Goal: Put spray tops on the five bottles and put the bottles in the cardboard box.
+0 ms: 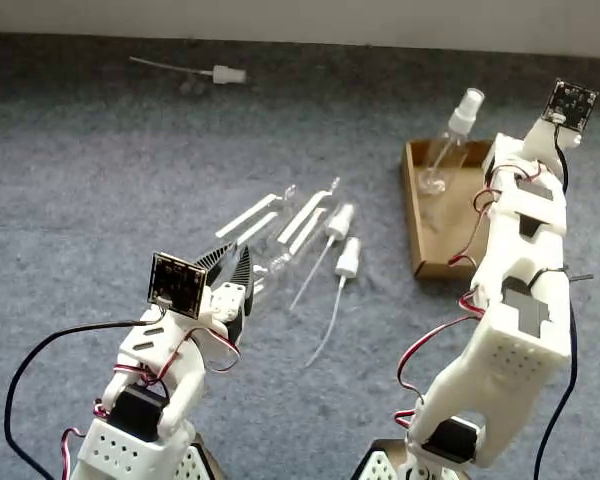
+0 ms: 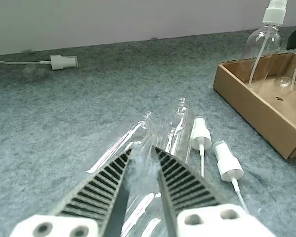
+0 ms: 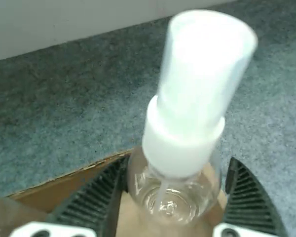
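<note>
Two loose spray tops [image 1: 340, 218] lie just beside the uncapped bottles [image 1: 280, 225] mid-desk [image 1: 100, 170], with thin dip tubes trailing. A third top [image 1: 227, 73] sits well apart. We read the left gripper [image 2: 142, 150] as shut and empty just above the clear bottles [image 2: 138, 182] lying flat. The right gripper [image 3: 176, 170] brackets the capped bottle [image 3: 172, 195] standing in the cardboard box [image 1: 412, 215]. A sliver of gap shows beside one of its fingers, so we judge it released. Bottles are glossy, transparent and round; tops are matte white plastic.
</note>
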Tool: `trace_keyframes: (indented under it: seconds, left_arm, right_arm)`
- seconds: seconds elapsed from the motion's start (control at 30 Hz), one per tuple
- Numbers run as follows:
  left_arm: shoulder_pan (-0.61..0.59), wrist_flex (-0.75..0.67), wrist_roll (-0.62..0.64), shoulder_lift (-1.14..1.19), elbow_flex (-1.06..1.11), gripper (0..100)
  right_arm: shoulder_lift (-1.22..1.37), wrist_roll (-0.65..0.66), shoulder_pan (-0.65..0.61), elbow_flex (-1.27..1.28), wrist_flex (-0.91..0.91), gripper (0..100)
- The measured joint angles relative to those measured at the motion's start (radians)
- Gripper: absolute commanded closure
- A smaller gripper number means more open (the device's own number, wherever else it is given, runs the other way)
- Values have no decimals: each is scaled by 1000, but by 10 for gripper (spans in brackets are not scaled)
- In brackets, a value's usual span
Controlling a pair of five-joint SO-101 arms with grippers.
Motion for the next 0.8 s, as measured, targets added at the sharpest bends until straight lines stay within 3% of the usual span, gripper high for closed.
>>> trace_keyframes:
  seconds: [0.27, 0.8]
  left_arm:
    - [0, 28, 0, 0, 0, 995]
    - [0, 31, 0, 0, 0, 995]
  right_arm:
    - [-98, 0, 3, 0, 20, 690]
    - [-479, 0, 2, 0, 348, 692]
